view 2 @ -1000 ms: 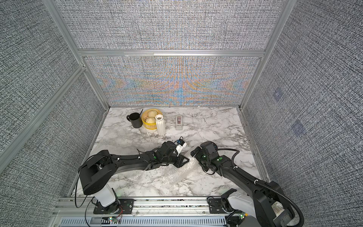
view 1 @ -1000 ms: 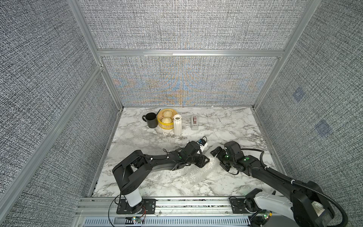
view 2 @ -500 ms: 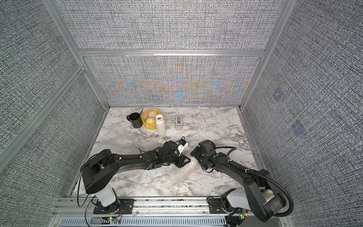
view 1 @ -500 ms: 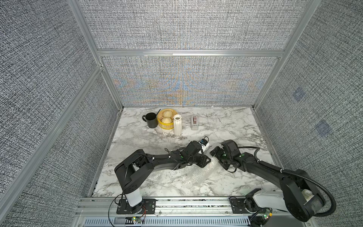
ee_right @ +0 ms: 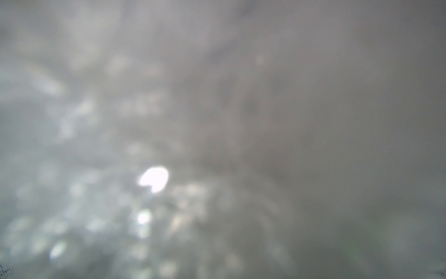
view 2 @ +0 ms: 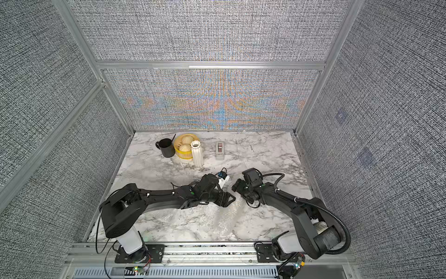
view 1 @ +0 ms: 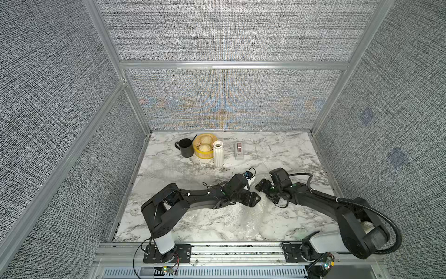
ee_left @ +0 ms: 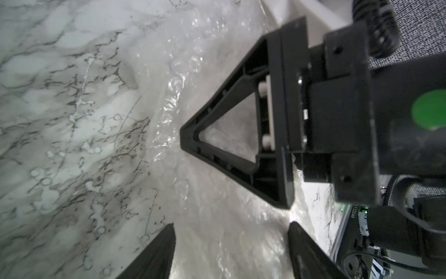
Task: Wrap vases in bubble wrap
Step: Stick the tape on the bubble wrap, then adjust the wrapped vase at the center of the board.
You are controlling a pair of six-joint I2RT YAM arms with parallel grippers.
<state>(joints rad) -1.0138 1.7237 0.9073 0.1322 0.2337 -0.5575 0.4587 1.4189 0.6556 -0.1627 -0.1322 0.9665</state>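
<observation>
One white ribbed vase (view 1: 218, 154) (view 2: 197, 154) stands upright at the back of the marble table. Near the front lies a rolled bundle of clear bubble wrap (view 1: 251, 217) (view 2: 225, 217); I cannot make out what is inside it. My left gripper (view 1: 254, 199) (ee_left: 231, 224) is open at the bundle's far end, with the bubble wrap (ee_left: 217, 205) under its spread fingers. My right gripper (view 1: 265, 192) (view 2: 242, 193) faces it, fingers apart; one finger (ee_left: 231, 168) rests its tip on the wrap. The right wrist view shows only blurred bubble wrap (ee_right: 144, 193).
A black mug (view 1: 185, 147), a yellow steamer basket (view 1: 202, 145) and a grey tape dispenser (view 1: 239, 150) stand at the back beside the vase. A faint flat sheet of bubble wrap (view 1: 178, 168) lies in front of them. Metal-framed fabric walls close the table (view 1: 289, 159) in.
My left gripper's jaws have spread wide apart. The right gripper has come down towards the bundle's end.
</observation>
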